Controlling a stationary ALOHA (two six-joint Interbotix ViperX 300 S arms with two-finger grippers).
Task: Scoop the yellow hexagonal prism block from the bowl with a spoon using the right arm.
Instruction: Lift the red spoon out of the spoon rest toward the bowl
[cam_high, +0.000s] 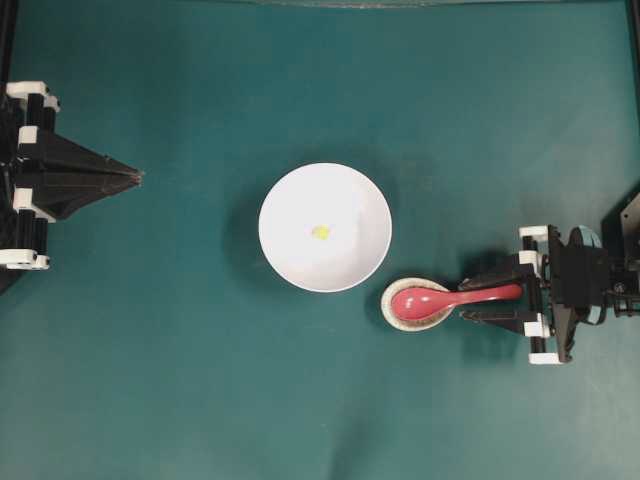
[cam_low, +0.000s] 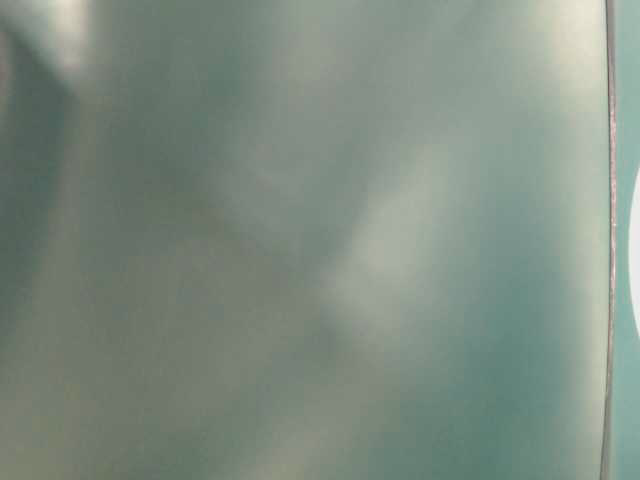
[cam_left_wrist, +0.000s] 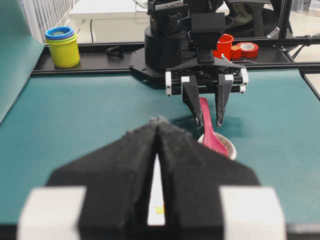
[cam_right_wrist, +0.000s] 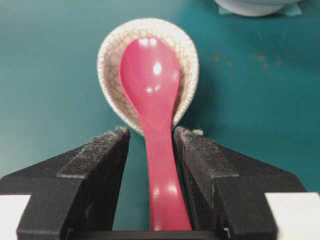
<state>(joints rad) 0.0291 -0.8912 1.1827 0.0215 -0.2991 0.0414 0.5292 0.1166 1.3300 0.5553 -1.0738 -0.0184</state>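
We had our right tool (cam_right_wrist: 150, 150) open around the handle of the spoon (cam_right_wrist: 152, 105), one finger on each side, not squeezing it yet. The spoon's scoop sat in a small speckled dish (cam_right_wrist: 112, 50) on the desk (cam_high: 150, 380). The yellow hexagonal prism block (cam_high: 320, 232) lay in the middle of the white bowl (cam_high: 290, 200), just beside the dish. We thought it best to close slowly and grab the handle straight, so it would not tip. Our left tool (cam_high: 135, 177) was pinched shut on nothing, far away.
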